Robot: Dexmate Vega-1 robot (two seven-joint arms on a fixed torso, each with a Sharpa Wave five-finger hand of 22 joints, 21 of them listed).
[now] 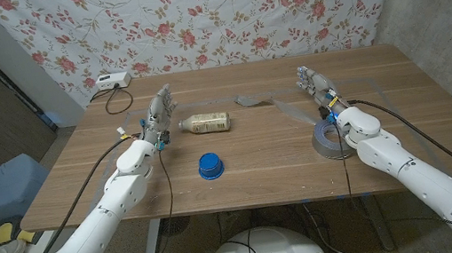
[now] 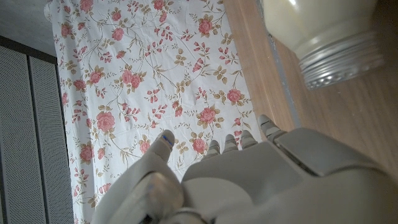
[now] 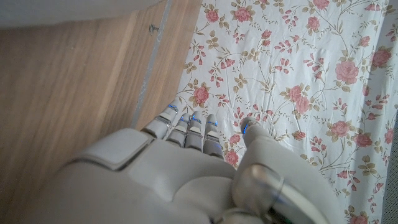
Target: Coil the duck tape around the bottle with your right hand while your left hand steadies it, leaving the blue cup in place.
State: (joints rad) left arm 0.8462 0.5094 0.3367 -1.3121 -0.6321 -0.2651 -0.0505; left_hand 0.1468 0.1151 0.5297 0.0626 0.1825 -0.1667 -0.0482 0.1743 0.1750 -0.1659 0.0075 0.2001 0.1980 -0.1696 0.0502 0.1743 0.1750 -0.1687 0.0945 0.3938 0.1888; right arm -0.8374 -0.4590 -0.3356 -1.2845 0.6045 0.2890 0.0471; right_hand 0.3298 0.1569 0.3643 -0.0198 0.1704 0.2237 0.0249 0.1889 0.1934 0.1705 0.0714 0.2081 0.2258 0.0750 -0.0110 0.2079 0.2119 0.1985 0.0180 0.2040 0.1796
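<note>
The bottle [image 1: 208, 123] lies on its side near the middle of the wooden table [image 1: 258, 162]. Its mouth points to 9 o'clock, toward the left hand [image 1: 159, 117]. The left hand waits just beside that end, not touching it. Its fingers are apart and hold nothing. I think it waits there so it can steady the bottle soon. In the left wrist view the glassy neck of the bottle [image 2: 339, 59] shows close to the left hand [image 2: 249, 180].

The roll of duck tape [image 1: 330, 140] lies flat at 3 o'clock from the bottle, well apart from it. It sits right by the right wrist, under the arm. The right hand [image 1: 317, 86] reaches past it toward 12 o'clock. Its fingers are straight and apart and hold nothing, as the right wrist view shows too [image 3: 186, 168]. So no tape is picked up yet, and the job looks like it has not begun.

The blue cup [image 1: 210, 166] stands at 6 o'clock from the bottle, near the front edge. It should stay there, so the arms need to keep away from it.

The table is smooth brown wood. A small grey scrap [image 1: 251, 99] lies at 2 o'clock from the bottle. A white box [image 1: 109, 82] with a cable sits at the far left corner. Behind the table hangs a flowery cloth [image 1: 218, 11] with red roses.
</note>
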